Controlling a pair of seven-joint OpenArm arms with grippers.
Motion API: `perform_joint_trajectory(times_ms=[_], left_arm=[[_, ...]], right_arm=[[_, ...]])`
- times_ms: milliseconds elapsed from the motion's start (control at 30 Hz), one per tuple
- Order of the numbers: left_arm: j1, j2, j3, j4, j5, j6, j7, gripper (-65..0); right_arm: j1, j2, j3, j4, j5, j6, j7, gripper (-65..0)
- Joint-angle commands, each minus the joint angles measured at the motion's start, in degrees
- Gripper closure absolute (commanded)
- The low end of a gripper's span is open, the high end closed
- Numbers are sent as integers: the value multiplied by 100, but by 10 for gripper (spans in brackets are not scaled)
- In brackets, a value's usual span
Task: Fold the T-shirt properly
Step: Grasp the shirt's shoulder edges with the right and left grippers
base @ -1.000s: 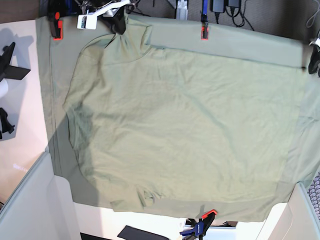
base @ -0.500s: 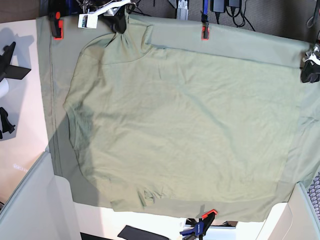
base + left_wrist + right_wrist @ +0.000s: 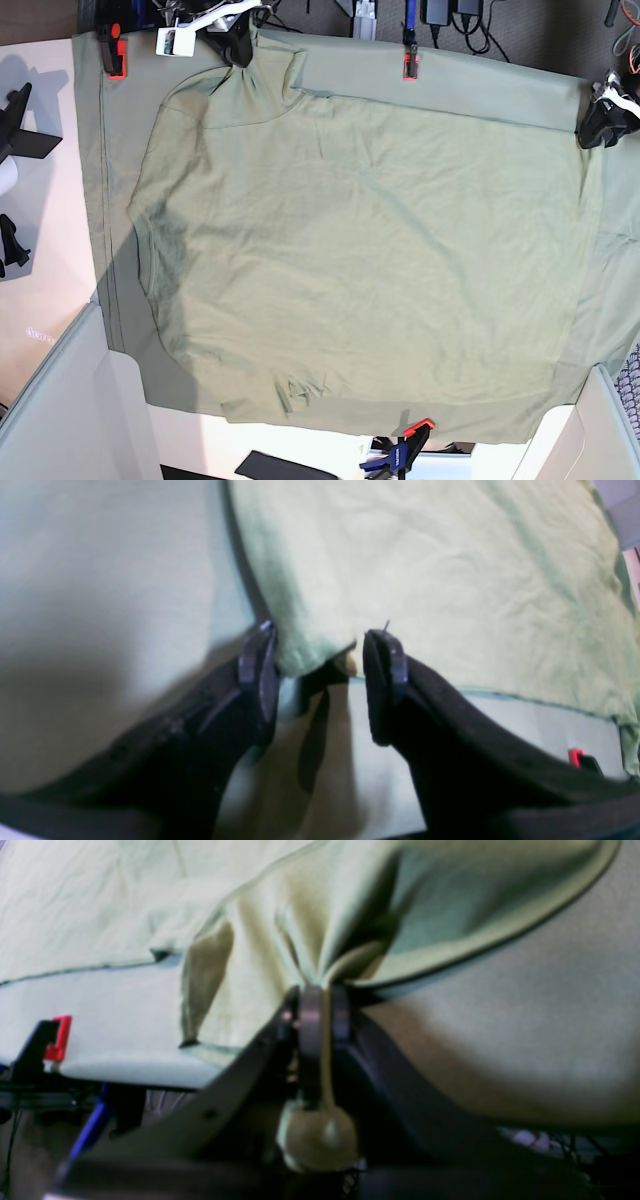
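Observation:
The pale green T-shirt point(image 3: 350, 250) lies spread flat, covering most of the larger green sheet point(image 3: 450, 80). At the far right, my left gripper point(image 3: 600, 118) sits at the shirt's far right corner. In the left wrist view it point(image 3: 320, 675) is open, with that corner of the T-shirt point(image 3: 425, 570) lying between the two fingers. At the far left, my right gripper point(image 3: 237, 45) is shut on the shirt. In the right wrist view it point(image 3: 320, 1010) pinches a bunched fold of the T-shirt point(image 3: 260, 940), slightly lifted off the sheet.
Orange clamps point(image 3: 112, 52) point(image 3: 408, 62) point(image 3: 412, 440) pin the sheet at the far and near edges. Cables and plugs lie behind the far edge. White panels point(image 3: 60, 400) stand at both near corners. A black stand point(image 3: 15, 120) sits at the left.
My left gripper has moved in from the right edge to the shirt's far right corner, and the shirt's right edge has shifted slightly left. The right gripper has kept its hold in place.

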State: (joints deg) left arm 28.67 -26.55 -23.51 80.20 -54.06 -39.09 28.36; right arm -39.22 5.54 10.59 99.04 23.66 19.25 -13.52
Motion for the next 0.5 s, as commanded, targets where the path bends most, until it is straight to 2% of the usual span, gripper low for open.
perform_joint_trajectory(times_ms=[0, 133, 167, 333, 467], left_arm=[[2, -61, 4, 44, 31, -91, 166, -304], [-157, -61, 4, 44, -15, -91, 76, -281], [-205, -61, 4, 42, -9, -91, 22, -249], [-380, -61, 4, 42, 374, -91, -116, -2], [-437, -63, 4, 42, 636, -91, -111, 0]], right_arm=[[-81, -2, -4, 48, -74, 4, -129, 0], [-81, -2, -4, 48, -72, 4, -127, 0], [-81, -2, -4, 48, -74, 4, -129, 0], [-81, -2, -4, 48, -74, 4, -96, 0], [-81, -2, -4, 48, -74, 4, -42, 0]])
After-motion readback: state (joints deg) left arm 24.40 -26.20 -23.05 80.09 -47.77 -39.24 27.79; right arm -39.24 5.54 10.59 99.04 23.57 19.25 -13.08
